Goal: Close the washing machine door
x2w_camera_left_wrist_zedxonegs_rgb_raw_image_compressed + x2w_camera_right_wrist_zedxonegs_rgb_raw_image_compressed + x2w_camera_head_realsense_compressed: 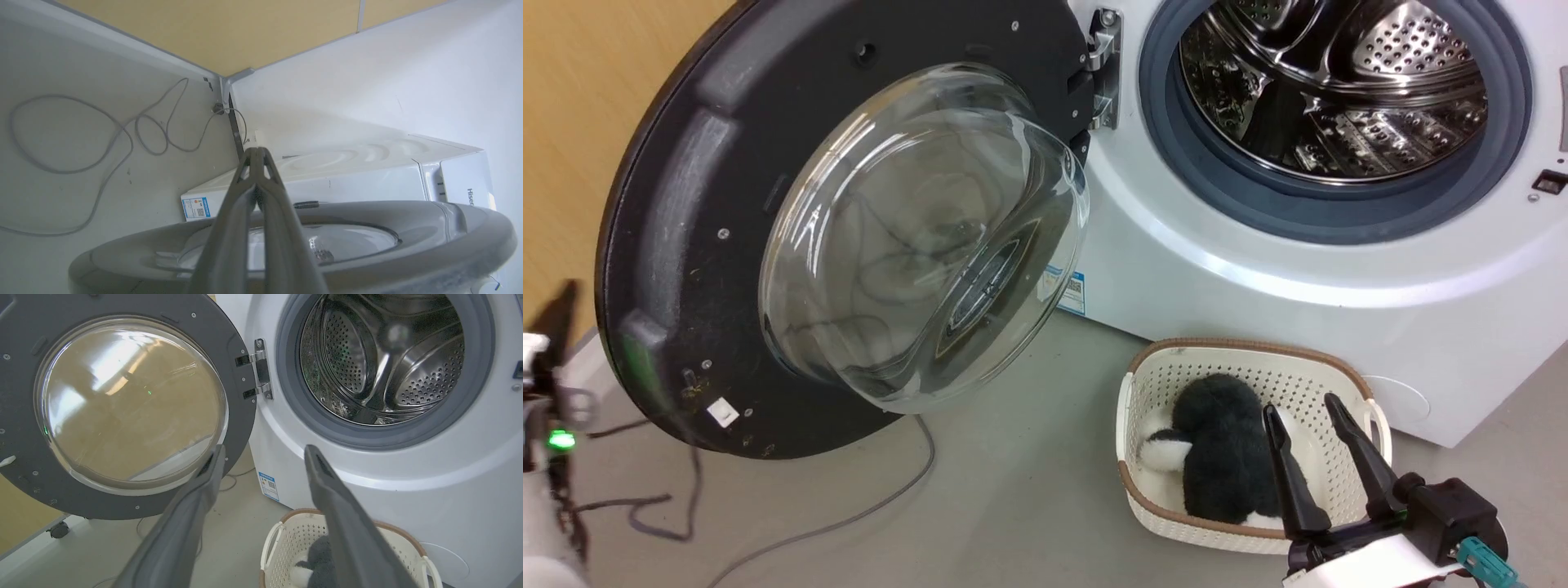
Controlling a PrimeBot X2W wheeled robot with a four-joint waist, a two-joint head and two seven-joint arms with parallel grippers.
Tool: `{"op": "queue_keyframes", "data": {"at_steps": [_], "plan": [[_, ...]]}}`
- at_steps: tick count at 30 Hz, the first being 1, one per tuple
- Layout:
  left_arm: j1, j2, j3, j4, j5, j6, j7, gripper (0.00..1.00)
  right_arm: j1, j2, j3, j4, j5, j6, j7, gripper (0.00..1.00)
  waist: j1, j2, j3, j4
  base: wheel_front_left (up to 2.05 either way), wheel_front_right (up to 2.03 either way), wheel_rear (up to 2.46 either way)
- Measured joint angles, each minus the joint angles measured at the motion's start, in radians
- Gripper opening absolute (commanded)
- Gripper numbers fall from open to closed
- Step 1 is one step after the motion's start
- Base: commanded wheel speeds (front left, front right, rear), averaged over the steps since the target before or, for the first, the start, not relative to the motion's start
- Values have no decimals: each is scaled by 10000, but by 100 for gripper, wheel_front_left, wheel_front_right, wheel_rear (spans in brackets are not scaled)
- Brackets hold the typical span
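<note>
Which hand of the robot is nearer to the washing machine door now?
Left. The left hand, shut, is close behind the washing machine door, by its rim. The right hand, open, hangs over the basket, apart from the door.

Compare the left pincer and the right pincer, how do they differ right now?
The left pincer is shut, fingers pressed together; the right pincer is open, fingers spread apart. The left pincer is behind the door, by its outer face; the right pincer is in front of the machine, over the basket. Both have long dark fingers and hold nothing.
</note>
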Motion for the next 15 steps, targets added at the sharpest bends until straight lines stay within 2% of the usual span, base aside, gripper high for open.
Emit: {"op": "queue_keyframes", "data": {"at_steps": [7, 12, 15], "plan": [[541, -251, -330, -472, -573, -313, 1634, 0, 6, 8, -52, 19, 6, 0, 0, 100, 0, 0, -334, -46, 0, 0, 0], [1288, -437, -533, -1237, -754, -343, 2460, 0, 66, 21, -257, 61, 17, 0, 0, 100, 0, 0, -655, -166, 0, 0, 0], [1936, -752, -775, -1902, -865, -355, 3089, 0, 167, 25, -393, 84, 61, 0, 0, 100, 0, 0, -877, -286, 0, 0, 0]]}}
